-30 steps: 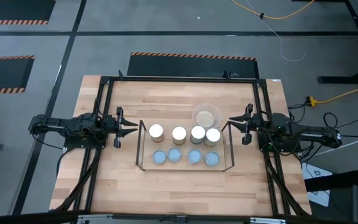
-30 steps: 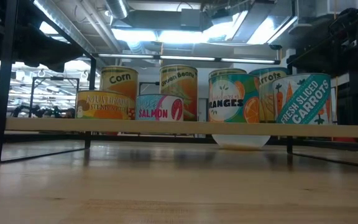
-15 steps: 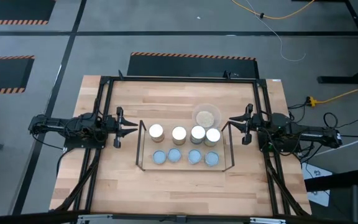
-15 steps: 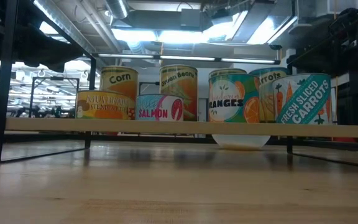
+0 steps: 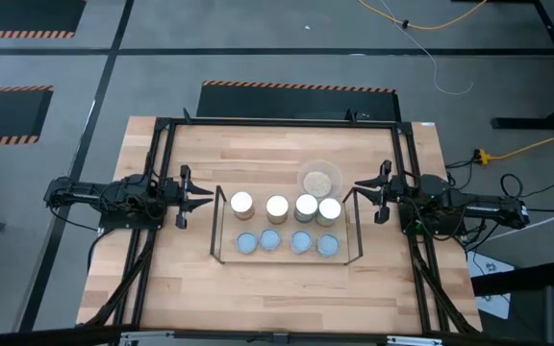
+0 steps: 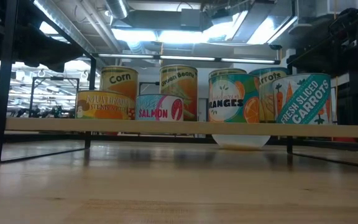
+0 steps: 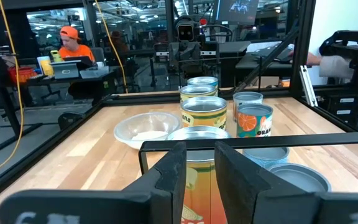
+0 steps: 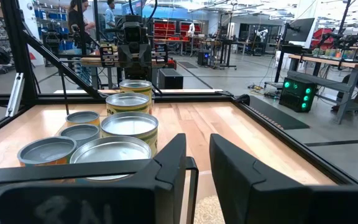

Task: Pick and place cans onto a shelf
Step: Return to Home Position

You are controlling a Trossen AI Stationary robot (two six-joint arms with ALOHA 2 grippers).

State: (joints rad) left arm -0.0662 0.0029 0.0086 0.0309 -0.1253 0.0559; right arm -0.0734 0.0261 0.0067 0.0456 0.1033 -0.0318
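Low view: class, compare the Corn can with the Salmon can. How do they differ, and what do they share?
The Corn can is tall; the Salmon can is squat. Corn's label is yellow-orange, Salmon's pale blue with pink. Corn stands in the back row, Salmon in front, nearer the camera. Both stand upright on the shelf, untouched; the left gripper and right gripper wait open at its ends.

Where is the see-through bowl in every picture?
High view: the bowl sits on the table at the far side of the shelf, toward the right end.
Low view: the bowl shows right of middle, under the shelf board.
Left wrist view: the bowl lies left of the cans.
Right wrist view: I cannot pick it out.
Shared landmark: the cans on the shelf.
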